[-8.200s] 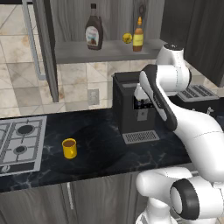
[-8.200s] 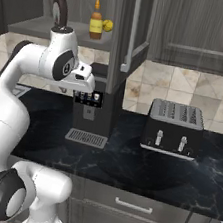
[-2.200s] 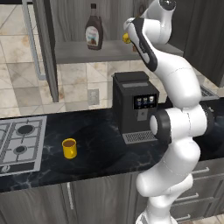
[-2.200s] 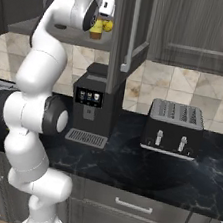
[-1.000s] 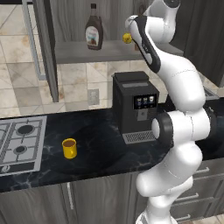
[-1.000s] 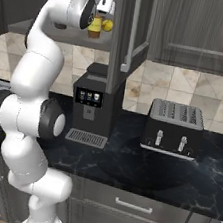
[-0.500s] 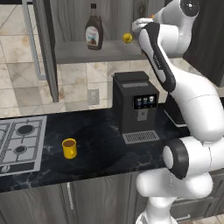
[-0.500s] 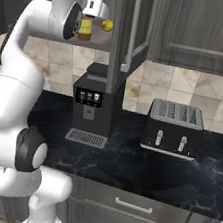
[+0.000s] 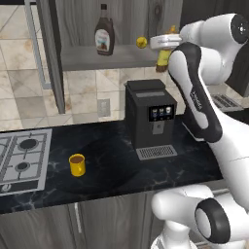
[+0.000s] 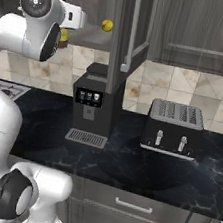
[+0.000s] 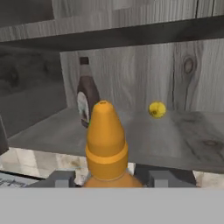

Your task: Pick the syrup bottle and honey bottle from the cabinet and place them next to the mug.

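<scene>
The gripper (image 11: 105,179) holds the honey bottle (image 11: 105,144) in front of the cabinet (image 9: 78,19) shelf. On the shelf: one syrup bottle (image 9: 103,30) at 11 o'clock, one yellow ball (image 11: 157,109) at 3 o'clock. One mug (image 9: 77,164) stands on the counter (image 9: 107,168) beside one coffee machine (image 9: 150,119).

honey bottle (image 11: 105,144) — base cut off

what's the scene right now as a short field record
gripper: shut on honey bottle, just in front of the shelf edge
syrup bottle: upright on the cabinet shelf
small yellow ball: on the shelf, right of the syrup bottle
mug: on the counter beside the stove
</scene>
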